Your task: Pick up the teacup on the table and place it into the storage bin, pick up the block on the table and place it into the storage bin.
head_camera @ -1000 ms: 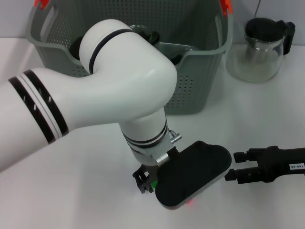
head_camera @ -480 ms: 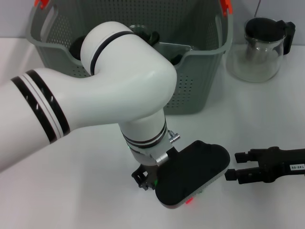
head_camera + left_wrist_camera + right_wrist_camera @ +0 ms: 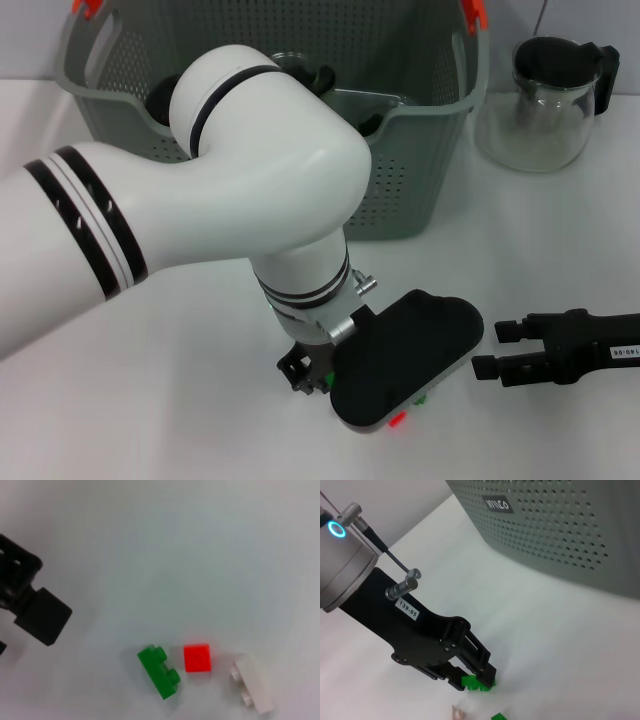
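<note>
My left gripper is low over the table's front, below its black camera mount. In the right wrist view the left gripper has its fingers shut on a small green block at table height. Another green block, a red one and a white one lie loose beside it. My right gripper is held open a little above the table just to the right. The storage bin stands behind. I see no teacup on the table.
A glass teapot with a black lid stands to the right of the bin. Glass and dark items show inside the bin, partly hidden by my left arm. The bin's wall carries a small label.
The left gripper and its camera mount have shifted slightly, so a red and a green block now peek out beneath the mount's front edge. The right gripper has stayed put.
</note>
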Tool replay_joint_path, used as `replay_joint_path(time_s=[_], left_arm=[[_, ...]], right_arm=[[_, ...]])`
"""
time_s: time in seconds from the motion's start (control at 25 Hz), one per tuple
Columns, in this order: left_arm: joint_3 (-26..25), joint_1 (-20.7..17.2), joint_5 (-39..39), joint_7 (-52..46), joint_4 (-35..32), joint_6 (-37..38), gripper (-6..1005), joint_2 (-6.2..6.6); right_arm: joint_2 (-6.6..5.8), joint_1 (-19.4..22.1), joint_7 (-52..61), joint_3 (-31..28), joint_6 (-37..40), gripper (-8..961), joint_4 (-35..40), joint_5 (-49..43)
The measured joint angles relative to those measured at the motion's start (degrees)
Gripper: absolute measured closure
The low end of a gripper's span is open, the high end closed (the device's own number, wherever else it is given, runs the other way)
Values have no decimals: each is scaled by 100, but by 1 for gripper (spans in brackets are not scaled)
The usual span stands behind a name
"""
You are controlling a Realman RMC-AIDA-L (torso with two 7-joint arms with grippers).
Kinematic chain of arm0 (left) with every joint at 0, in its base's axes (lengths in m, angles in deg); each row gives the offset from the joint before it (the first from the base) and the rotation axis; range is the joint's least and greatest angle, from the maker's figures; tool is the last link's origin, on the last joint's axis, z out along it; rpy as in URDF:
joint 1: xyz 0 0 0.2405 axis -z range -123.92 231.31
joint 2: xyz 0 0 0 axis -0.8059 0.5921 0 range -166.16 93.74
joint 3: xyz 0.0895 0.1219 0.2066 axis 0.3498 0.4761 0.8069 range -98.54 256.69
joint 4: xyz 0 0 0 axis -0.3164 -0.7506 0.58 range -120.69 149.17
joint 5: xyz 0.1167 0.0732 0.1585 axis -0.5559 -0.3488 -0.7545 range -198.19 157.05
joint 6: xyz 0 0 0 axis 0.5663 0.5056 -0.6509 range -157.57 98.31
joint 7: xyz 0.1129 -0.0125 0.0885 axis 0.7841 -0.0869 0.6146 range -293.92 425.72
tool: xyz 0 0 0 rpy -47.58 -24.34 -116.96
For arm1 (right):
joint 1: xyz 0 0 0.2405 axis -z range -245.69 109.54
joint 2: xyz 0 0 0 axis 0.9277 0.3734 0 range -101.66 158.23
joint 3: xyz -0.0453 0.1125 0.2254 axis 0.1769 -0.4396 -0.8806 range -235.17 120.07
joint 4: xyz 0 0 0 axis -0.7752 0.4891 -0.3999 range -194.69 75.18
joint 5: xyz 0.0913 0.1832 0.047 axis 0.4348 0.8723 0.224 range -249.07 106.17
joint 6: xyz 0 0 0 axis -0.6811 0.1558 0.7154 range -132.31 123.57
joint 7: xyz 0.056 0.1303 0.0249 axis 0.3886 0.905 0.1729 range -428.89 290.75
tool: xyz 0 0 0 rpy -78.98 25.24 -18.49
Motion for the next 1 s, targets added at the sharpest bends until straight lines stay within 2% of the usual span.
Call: replay_joint_path(time_s=[0.2,0.32,0.44,0.56,0.6,0.72,0.76,0.8,0.88,1.0], left_arm=[[-202,15,7,-196,-112,51,586,2],[-704,-4,39,-301,-227,137,587,9],[-1669,-43,247,-399,-262,390,587,16],[-2914,-153,677,-451,-263,816,587,35],[-3612,-213,916,-457,-264,1081,587,44],[-5161,-287,1381,-500,-255,1786,587,96],[-5754,-273,1535,-587,-259,2070,587,156],[-6117,-242,1649,-693,-258,2219,586,220],[-6892,-126,1968,-1043,-243,2419,586,468],[-7362,48,2526,-1716,-121,2131,586,892]], right_arm=[[-5,28,-56,0,-1,42,4,0],[-6,48,-60,0,-9,42,20,0],[-34,72,-64,-34,-17,41,31,0],[-74,88,-73,-93,-18,41,22,0],[-79,95,-77,-115,-16,41,21,0],[-89,108,-111,-199,13,42,30,0],[-94,109,-119,-218,19,42,31,0],[-98,109,-124,-229,23,42,31,1],[-111,110,-125,-230,24,42,32,0],[-120,101,-126,-229,26,41,34,0]])
